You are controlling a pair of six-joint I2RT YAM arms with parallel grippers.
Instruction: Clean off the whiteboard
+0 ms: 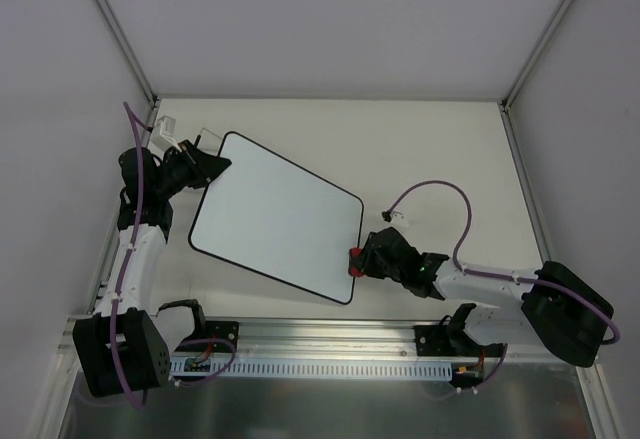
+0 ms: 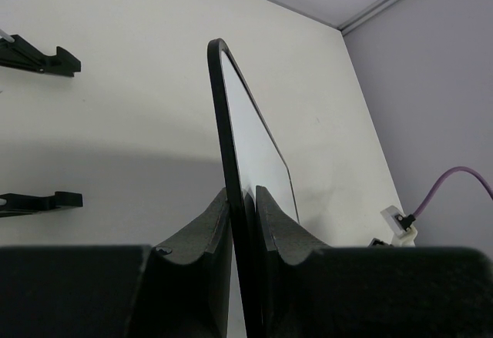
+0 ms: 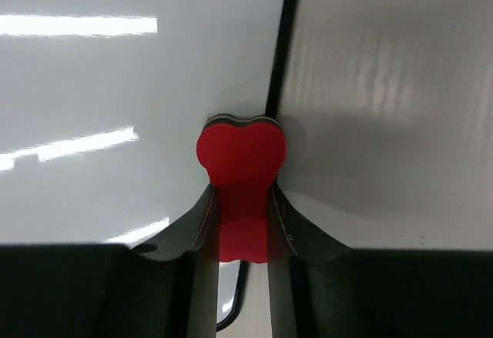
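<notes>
The whiteboard (image 1: 275,215) is white with a thin black border, lies tilted on the table and shows no marks. My left gripper (image 1: 213,165) is shut on its upper-left edge; in the left wrist view the board (image 2: 231,153) stands edge-on between my fingers (image 2: 212,222). My right gripper (image 1: 366,260) is shut on the small red bone-shaped eraser (image 1: 355,261), which rests on the board's right edge near its lower right corner. In the right wrist view the eraser (image 3: 242,161) sits across the board's black border (image 3: 282,61), its far end touching the white surface.
A purple cable (image 1: 432,199) loops above the table right of the board. A white camera mount sits on my left gripper. Two black brackets (image 2: 38,57) show on the table in the left wrist view. Grey walls enclose the table.
</notes>
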